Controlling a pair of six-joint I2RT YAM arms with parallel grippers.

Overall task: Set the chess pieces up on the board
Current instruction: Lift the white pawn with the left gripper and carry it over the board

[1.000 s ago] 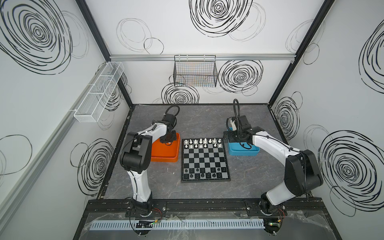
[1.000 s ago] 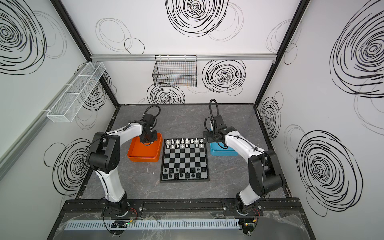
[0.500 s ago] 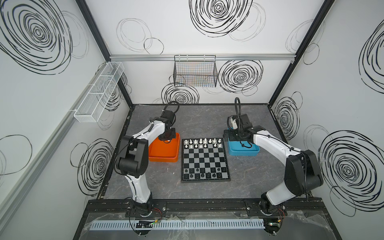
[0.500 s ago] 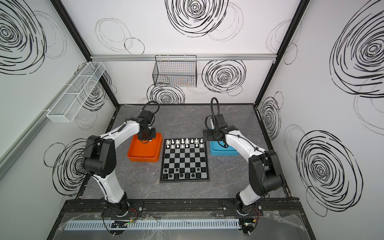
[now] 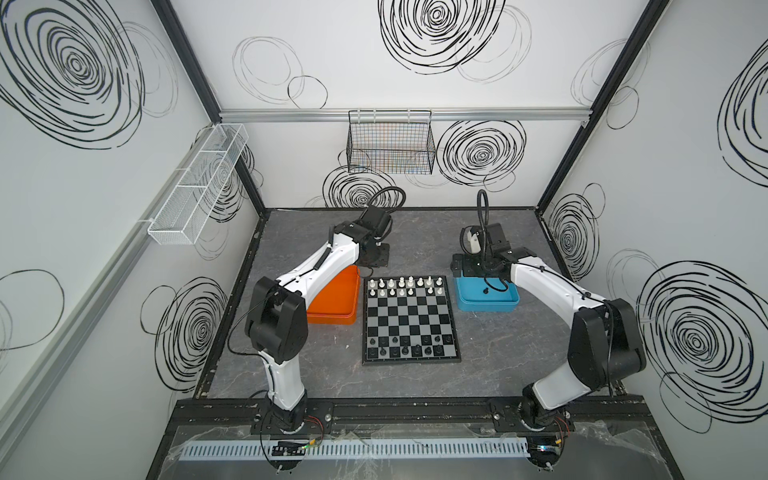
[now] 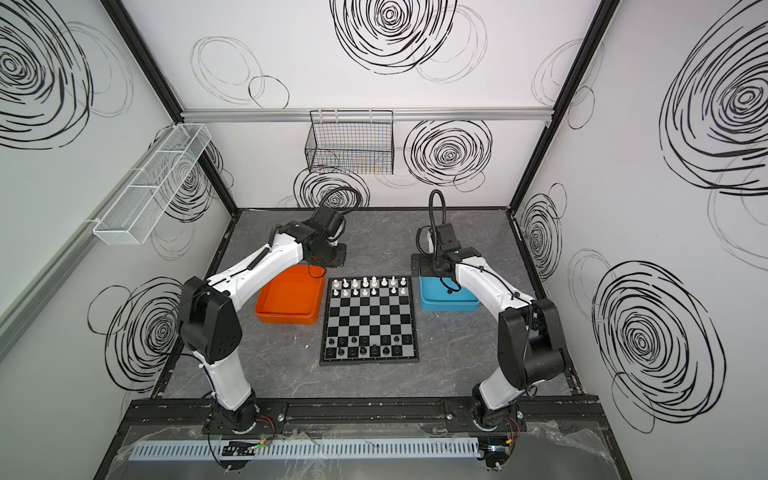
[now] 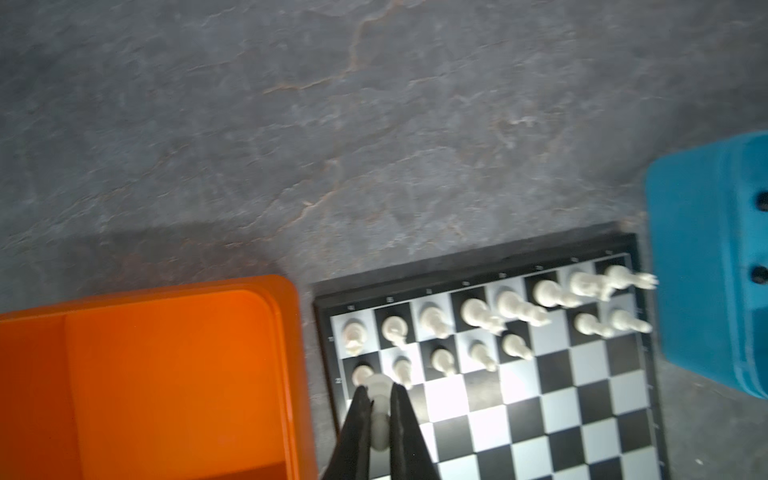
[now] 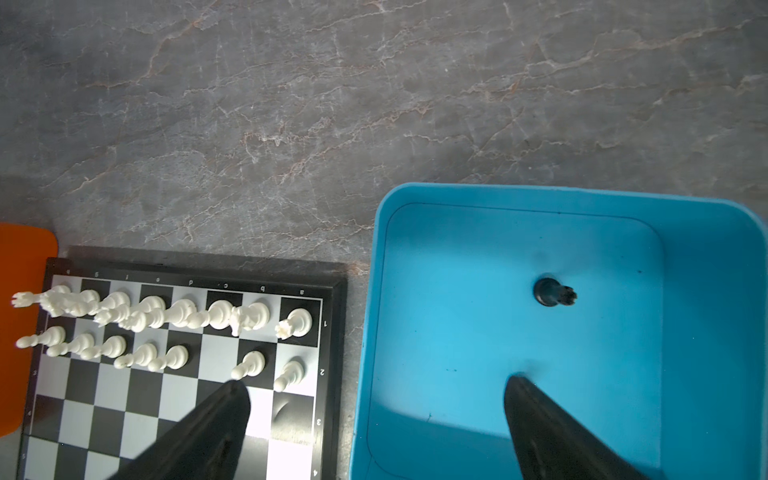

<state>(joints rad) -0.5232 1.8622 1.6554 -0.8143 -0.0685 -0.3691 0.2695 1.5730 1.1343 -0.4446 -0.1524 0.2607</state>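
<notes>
Left gripper, jaws nearly shut on a white pawn, hovers by the far left corner of the chessboard. White's pawn row, second from the far edge, has one empty square, third from the right. Best to carry the pawn above the taller back-row tops and lower it straight between its neighbours. The orange tray and blue tray sit just beside the board's sides. Bare table lies beyond. Right gripper, jaws wide and empty, hangs over the blue tray's left rim, near a black rook.
</notes>
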